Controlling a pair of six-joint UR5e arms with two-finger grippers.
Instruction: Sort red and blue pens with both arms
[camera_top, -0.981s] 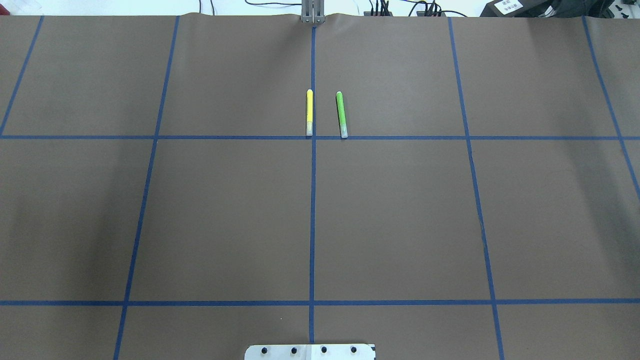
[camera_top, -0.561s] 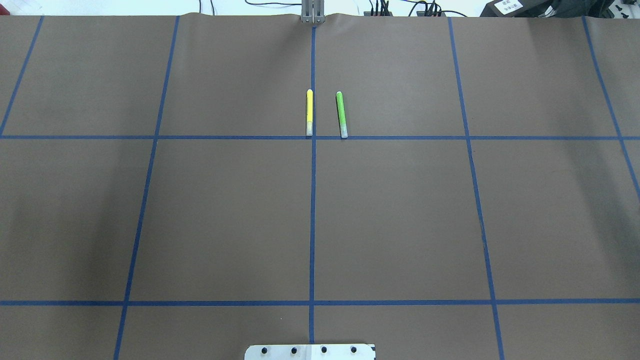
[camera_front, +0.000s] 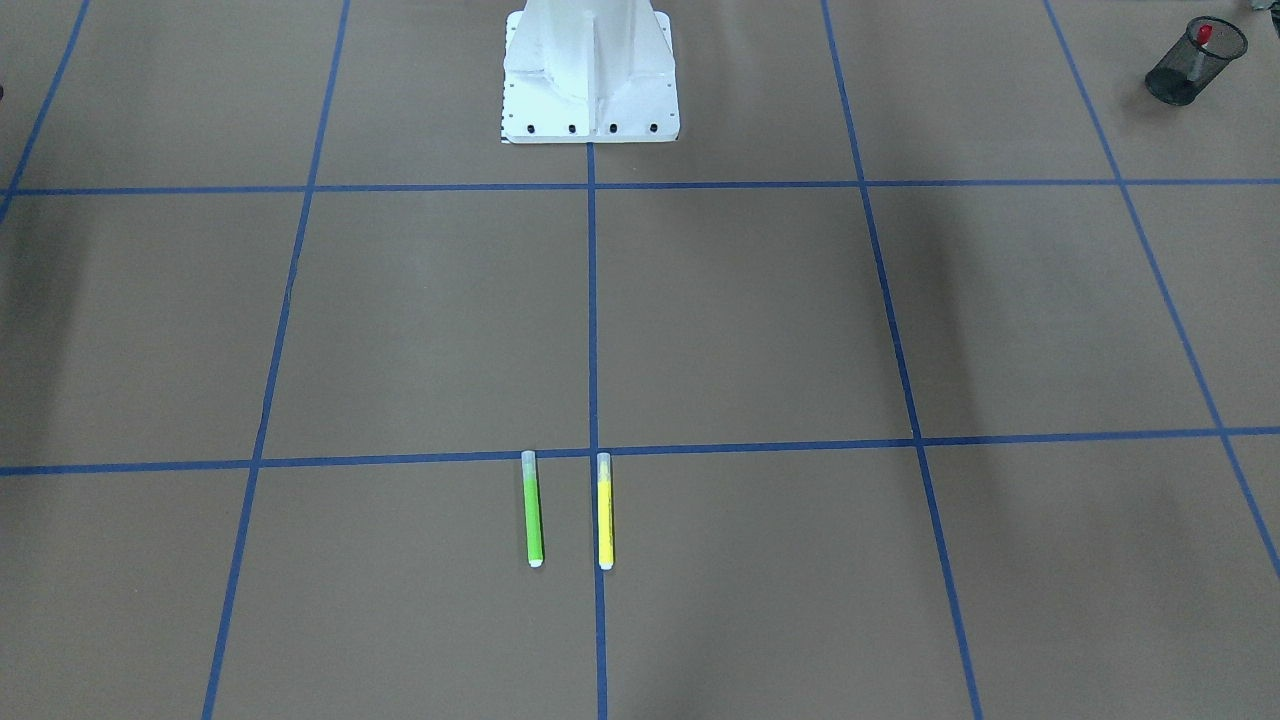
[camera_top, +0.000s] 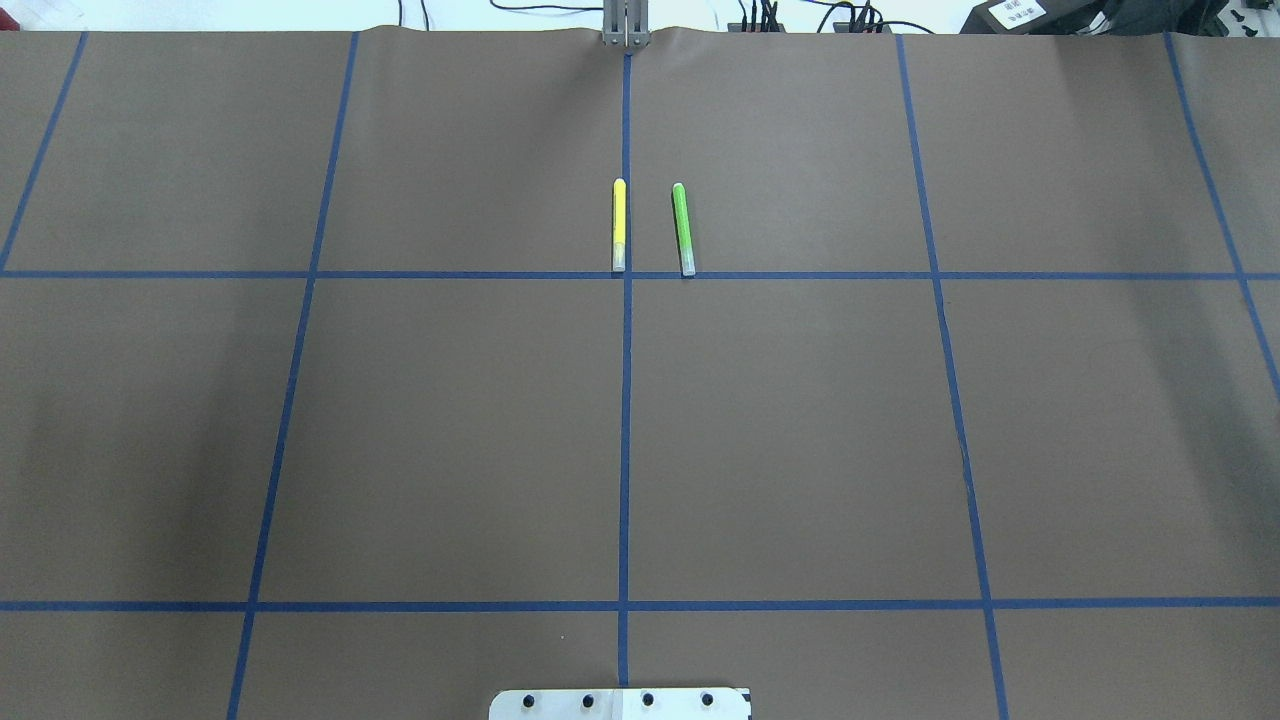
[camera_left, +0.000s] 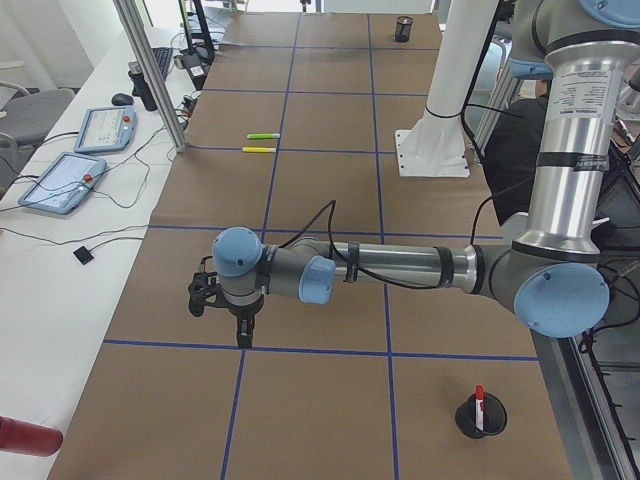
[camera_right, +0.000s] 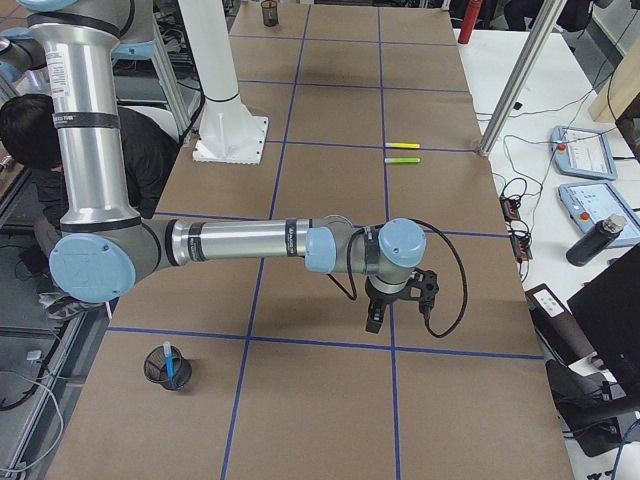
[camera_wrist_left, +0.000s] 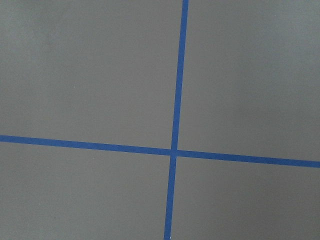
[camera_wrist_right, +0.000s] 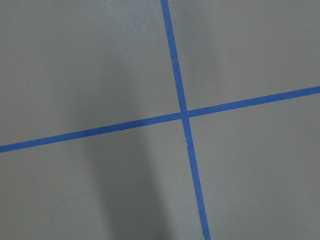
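The red pen (camera_left: 479, 398) stands in a black mesh cup (camera_left: 480, 418) on the table near my left arm's base; its red tip (camera_front: 1204, 35) also pokes out of that cup (camera_front: 1193, 64) in the front-facing view. The blue pen (camera_right: 172, 364) stands in another mesh cup (camera_right: 166, 368) near my right arm's base. My left gripper (camera_left: 243, 338) hangs low over a blue tape crossing, and my right gripper (camera_right: 374, 323) hangs over another; I cannot tell whether either is open or shut. Both wrist views show only brown paper and tape lines.
A yellow marker (camera_top: 619, 225) and a green marker (camera_top: 683, 228) lie side by side at the table's far middle. The white robot pedestal (camera_front: 590, 70) stands at the near edge. Tablets (camera_left: 64, 182) and cables lie past the far edge. A person (camera_right: 30, 125) sits behind the robot.
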